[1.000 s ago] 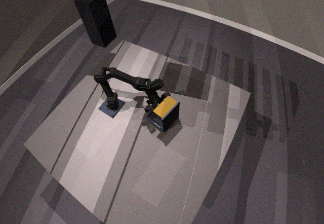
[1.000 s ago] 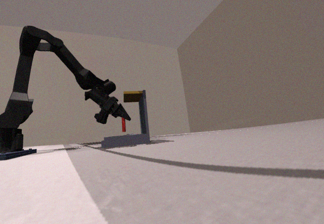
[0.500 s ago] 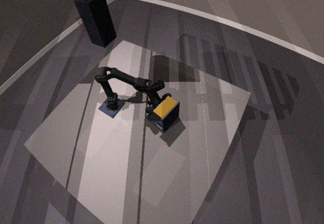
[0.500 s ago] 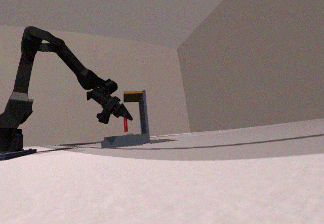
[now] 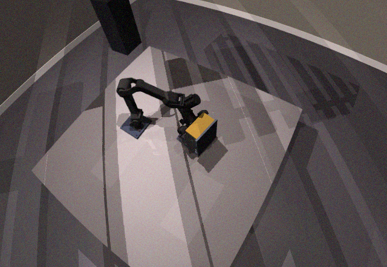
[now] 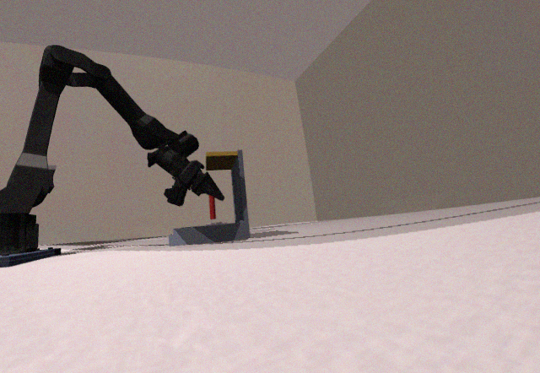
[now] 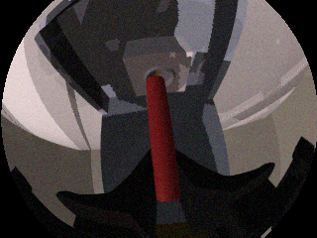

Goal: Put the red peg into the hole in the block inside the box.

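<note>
The red peg [image 6: 212, 208] [image 7: 159, 124] is upright. My gripper [image 6: 218, 193] [image 7: 160, 152] is shut on its upper part. The peg is inside the box [image 5: 207, 138] [image 6: 240, 197] [image 7: 124, 144], below the front part of the yellow roof [image 5: 201, 125] [image 6: 221, 160]. Its lower end is a little above the box floor area in the exterior view. In the wrist view the grey block [image 7: 136, 66] lies beyond the peg, and the peg's lower end overlaps the left part of the round hole. Whether they line up exactly I cannot tell. The peg is hidden in the top view.
The box's back wall stands beyond the fingertips, and its side walls are low. The roof's front edge is close to the gripper's upper side in the exterior view. The arm's blue base plate [image 5: 127, 128] [image 6: 30, 256] is on the table. A dark pedestal [image 5: 117, 22] stands far behind.
</note>
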{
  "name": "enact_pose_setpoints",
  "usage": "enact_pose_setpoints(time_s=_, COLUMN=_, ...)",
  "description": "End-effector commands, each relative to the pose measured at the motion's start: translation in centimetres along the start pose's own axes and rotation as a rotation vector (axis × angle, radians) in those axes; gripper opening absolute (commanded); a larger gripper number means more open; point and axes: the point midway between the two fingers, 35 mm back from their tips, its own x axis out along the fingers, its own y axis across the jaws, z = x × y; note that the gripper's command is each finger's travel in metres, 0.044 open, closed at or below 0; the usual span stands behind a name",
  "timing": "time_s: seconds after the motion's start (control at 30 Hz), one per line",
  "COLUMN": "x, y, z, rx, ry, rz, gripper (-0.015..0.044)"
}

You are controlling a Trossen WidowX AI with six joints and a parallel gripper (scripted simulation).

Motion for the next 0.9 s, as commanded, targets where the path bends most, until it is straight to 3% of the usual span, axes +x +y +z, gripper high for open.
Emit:
enact_pose_setpoints(time_s=0.0, x=0.14, y=-0.20, z=-0.26, rx=-0.003, ry=0.001, rz=-0.005, gripper=0.0000)
enact_pose_setpoints(time_s=0.87, x=0.96, y=-0.60, z=-0.04, rx=-0.003, ry=0.002, rz=-0.005, gripper=0.0000)
